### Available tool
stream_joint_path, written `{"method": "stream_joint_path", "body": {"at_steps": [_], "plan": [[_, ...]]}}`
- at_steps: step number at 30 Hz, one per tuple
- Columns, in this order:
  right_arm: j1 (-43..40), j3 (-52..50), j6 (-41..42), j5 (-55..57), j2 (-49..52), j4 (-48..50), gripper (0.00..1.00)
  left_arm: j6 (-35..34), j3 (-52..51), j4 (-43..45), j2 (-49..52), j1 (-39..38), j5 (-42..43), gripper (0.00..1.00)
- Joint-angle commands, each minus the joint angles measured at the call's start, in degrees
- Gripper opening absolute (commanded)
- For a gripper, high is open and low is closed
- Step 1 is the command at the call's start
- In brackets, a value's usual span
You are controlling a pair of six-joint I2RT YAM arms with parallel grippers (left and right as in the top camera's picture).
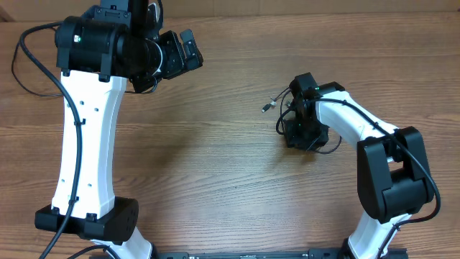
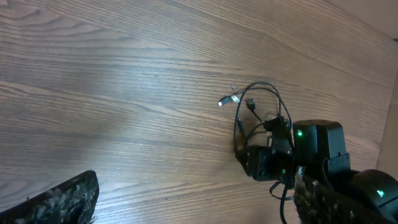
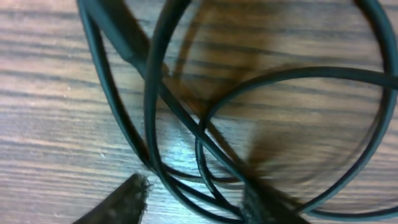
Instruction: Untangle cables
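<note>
The cables (image 1: 285,108) are a small tangle of thin black loops at the right middle of the wooden table, with a pale-tipped plug (image 1: 266,108) sticking out to the left. My right gripper (image 1: 298,135) points down into the tangle. In the right wrist view several strands of the cables (image 3: 151,68) run between my right gripper's (image 3: 196,202) two fingertips, which stand apart, the left one clear of the strands. My left gripper (image 1: 194,52) hangs wide open and empty at the back left. Its wrist view shows the cables (image 2: 261,83) and plug (image 2: 225,100) from afar.
A thick black wire (image 1: 20,65) loops from the left arm at the table's left edge. The left arm's white link (image 1: 86,144) and base (image 1: 86,216) stand at front left. The right arm's elbow (image 1: 392,176) is at front right.
</note>
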Motion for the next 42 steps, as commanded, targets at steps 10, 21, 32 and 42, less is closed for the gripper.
{"method": "stream_joint_path", "body": {"at_steps": [10, 21, 32, 42], "plan": [[-1.75, 9.68, 3.93, -20.22, -0.20, -4.98, 0.04, 0.83, 0.07, 0.24, 0.52, -0.13, -0.46, 1.00], [-7.61, 36.63, -7.32, -70.12, -3.67, -19.10, 0.04, 0.48, 0.07, -0.37, 0.52, -0.13, 1.62, 1.00], [-7.85, 49.90, 18.36, -88.15, -3.85, -6.80, 0.04, 0.46, 0.07, -0.46, 0.52, -0.13, 2.54, 1.00], [-7.82, 50.45, 42.36, -88.15, -3.85, 8.33, 0.04, 0.48, 0.07, -0.39, 0.52, -0.24, 5.33, 1.00]]}}
